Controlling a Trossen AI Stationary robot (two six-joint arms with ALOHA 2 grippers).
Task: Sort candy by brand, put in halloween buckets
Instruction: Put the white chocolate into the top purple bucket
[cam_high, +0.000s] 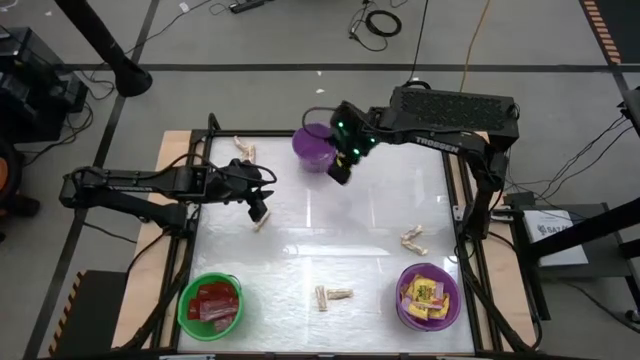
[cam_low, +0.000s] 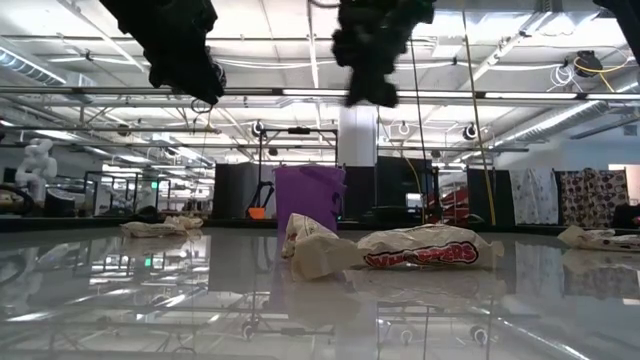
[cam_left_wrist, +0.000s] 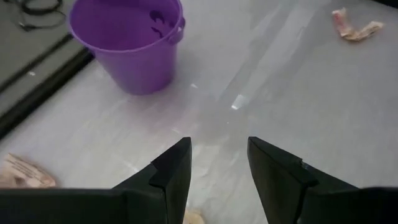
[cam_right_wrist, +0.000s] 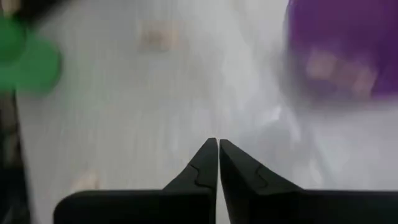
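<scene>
My left gripper is open, raised over the table's left part. A pale tan twisted sweet lies under its fingertips, and a sliver of that sweet shows between the fingers in the left wrist view. My right gripper is shut and empty, raised beside the far purple bucket. The green bucket holds red packets. The near purple bucket holds yellow packets. More tan sweets lie on the table.
The glossy white tabletop is open between the buckets. The far purple bucket stands ahead of my left gripper, with a tan sweet beside it. A dark frame rail edges the table. Cables lie on the floor beyond.
</scene>
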